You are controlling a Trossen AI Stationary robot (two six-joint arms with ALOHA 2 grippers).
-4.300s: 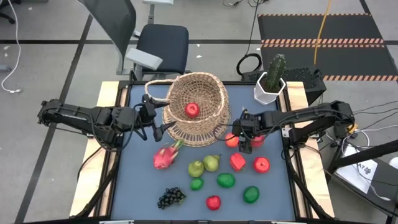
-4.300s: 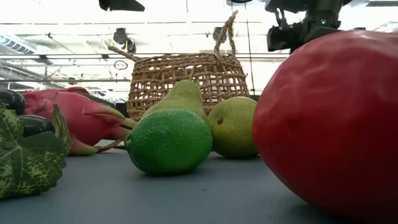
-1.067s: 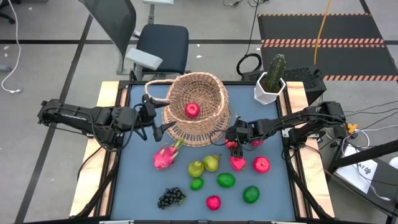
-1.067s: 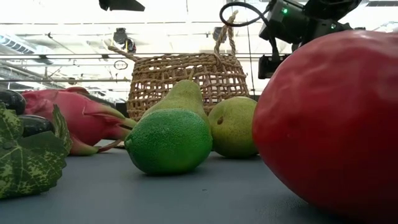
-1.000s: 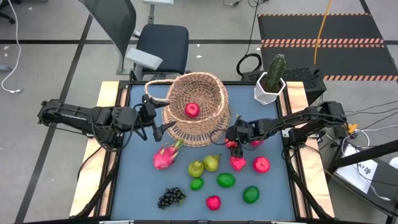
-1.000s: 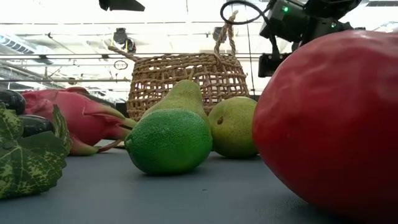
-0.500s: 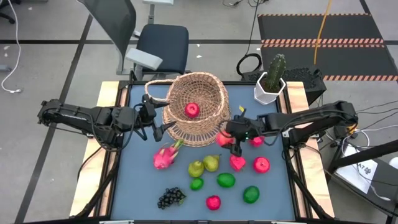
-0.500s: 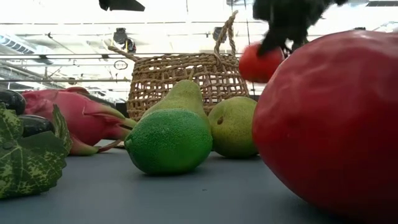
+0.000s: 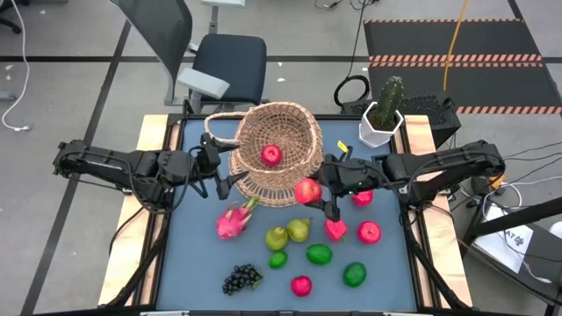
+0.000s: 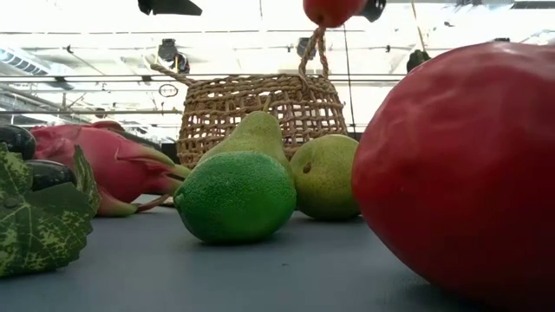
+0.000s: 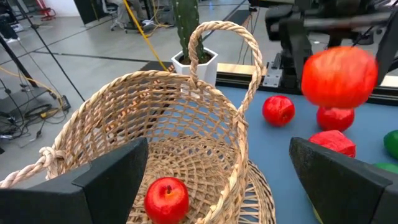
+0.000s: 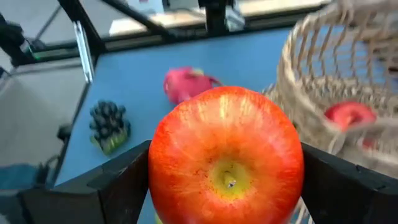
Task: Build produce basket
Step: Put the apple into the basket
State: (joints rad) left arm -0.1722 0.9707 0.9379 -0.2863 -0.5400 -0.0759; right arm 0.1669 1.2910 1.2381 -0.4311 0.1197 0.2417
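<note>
The tan wicker basket [image 9: 279, 149] lies tipped on the table's far middle, its mouth up toward the camera, with one red apple [image 9: 271, 155] inside. My right gripper [image 9: 320, 193] is shut on another red apple [image 9: 307, 190], just off the basket's right near rim. My left gripper [image 9: 218, 175] is open at the basket's left rim. More produce lies on the blue table: a pink dragon fruit [image 9: 233, 221], two pears [image 9: 288, 233], limes and green rounds [image 9: 319, 254], red fruits [image 9: 369, 232] and dark grapes [image 9: 241, 278]. My right gripper pinches the apple's two opposite sides [image 12: 158, 168] between its two fingers, the apple's dimpled end facing the wrist camera. The fingers come about level from the table's right. The apple is lifted clear of the table, high in the low view [image 10: 334, 9]. My left gripper stands wide open at the basket's rim [image 11: 124, 93]; I cannot tell whether it touches it.
A white pot with a cactus [image 9: 382, 118] stands at the far right corner. The basket's looped handle [image 11: 224, 37] sticks out at its left side. An office chair [image 9: 224, 61] is beyond the far edge.
My right gripper has taken a red apple from the table at the basket's right, risen with it and gone toward the table's left, up to the basket's rim. The apple is now lifted clear.
</note>
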